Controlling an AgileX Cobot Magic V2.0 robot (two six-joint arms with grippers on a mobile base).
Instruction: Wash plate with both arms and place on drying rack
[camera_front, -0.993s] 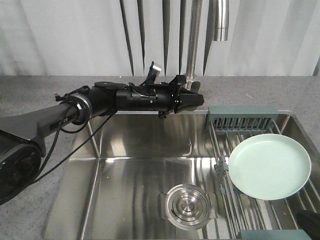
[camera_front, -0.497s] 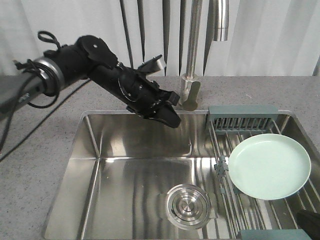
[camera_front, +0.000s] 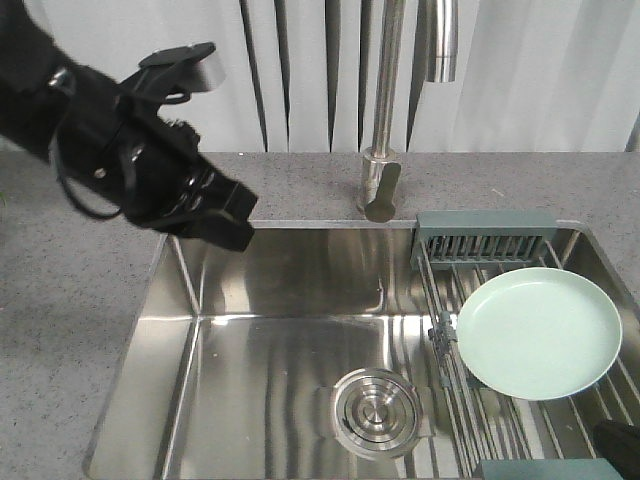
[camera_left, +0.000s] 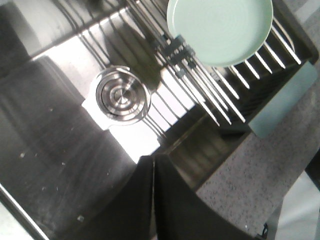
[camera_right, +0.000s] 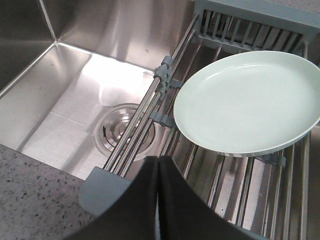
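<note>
The plate (camera_front: 539, 333) lies face up on the rods of the rack (camera_front: 447, 300) at the right of the sink (camera_front: 270, 350), its left edge lying just inside the outer rods next to the basin, with the slotted caddy (camera_front: 487, 237) behind it; lying flat across several rods, it is carried on many lines at once, so it sits steady and can drain through the gaps. The left gripper (camera_front: 222, 212) hangs above the sink's back-left corner, well apart from the plate, its fingers pressed together with nothing between them; in its own wrist view the two dark fingers (camera_left: 137, 200) meet along a thin seam over the basin and drain (camera_left: 120, 96). The right gripper (camera_right: 158, 200) hovers at the rack's near end bar (camera_right: 102, 192), just short of the plate's rim, its fingers likewise together and empty. Judging from this, the plate has reached its place on the rack and neither arm has any hold on it
</note>
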